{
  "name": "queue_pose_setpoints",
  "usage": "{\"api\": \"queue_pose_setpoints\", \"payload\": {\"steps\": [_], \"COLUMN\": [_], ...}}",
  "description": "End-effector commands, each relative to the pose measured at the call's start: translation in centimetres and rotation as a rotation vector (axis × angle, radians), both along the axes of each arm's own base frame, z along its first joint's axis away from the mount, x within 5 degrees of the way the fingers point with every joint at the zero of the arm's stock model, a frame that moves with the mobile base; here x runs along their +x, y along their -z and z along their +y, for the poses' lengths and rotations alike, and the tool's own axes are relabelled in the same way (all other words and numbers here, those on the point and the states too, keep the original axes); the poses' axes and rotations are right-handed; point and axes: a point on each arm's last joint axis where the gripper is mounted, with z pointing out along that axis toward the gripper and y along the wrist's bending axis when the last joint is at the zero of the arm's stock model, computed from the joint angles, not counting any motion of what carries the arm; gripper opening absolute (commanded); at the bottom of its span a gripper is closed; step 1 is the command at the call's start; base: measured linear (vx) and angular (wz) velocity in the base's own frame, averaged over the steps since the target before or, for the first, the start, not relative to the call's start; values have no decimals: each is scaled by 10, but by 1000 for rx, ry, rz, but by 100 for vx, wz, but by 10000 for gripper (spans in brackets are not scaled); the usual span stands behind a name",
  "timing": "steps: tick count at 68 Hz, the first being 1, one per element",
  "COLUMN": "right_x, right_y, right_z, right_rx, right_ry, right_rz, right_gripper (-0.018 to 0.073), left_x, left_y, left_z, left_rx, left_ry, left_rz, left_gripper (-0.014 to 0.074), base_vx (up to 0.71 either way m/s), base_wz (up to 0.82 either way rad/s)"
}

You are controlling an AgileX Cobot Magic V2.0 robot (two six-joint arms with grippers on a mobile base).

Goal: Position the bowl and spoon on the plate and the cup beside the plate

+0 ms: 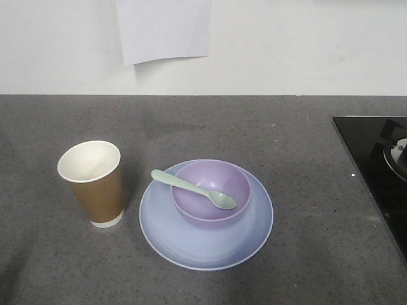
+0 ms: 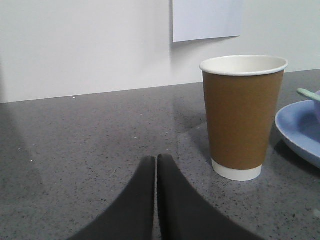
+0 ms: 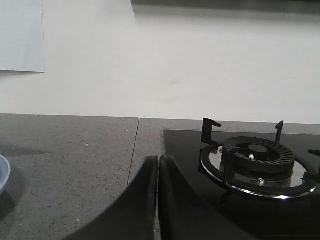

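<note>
The lavender bowl (image 1: 210,190) sits on the pale blue plate (image 1: 206,244) in the middle of the counter. The mint-green spoon (image 1: 193,188) lies across the bowl, handle pointing left over the rim. The brown paper cup (image 1: 93,182) stands upright just left of the plate, apart from it. In the left wrist view my left gripper (image 2: 156,159) is shut on nothing, low over the counter, left of and nearer than the cup (image 2: 242,115), with the plate's edge (image 2: 296,132) at the right. My right gripper (image 3: 158,158) is shut and empty beside the hob, a sliver of plate (image 3: 3,175) at far left.
A black glass hob (image 1: 375,165) with a gas burner (image 3: 257,162) takes up the counter's right end. A white wall runs behind the counter, with a sheet of paper (image 1: 164,28) stuck on it above the cup and plate.
</note>
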Motion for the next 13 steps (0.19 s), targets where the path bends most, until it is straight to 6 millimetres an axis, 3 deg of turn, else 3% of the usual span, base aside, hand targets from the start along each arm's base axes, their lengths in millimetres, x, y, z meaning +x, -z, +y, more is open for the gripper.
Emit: {"api": "queue_pose_setpoints", "payload": {"steps": [1, 13], "right_x": [-1, -1], "right_y": [-2, -2], "right_z": [-1, -1], "right_rx": [-11, -11], "right_ry": [17, 17], "right_rz": [-71, -71], "right_gripper": [-5, -5], "left_x": [0, 0], "left_y": [2, 2], "left_z": [1, 1], "left_rx": [-24, -24], "left_ry": [-8, -8], "left_rz": [-62, -62], "left_gripper": [-6, -6], "base_vx": [0, 0], "base_wz": [0, 0]}}
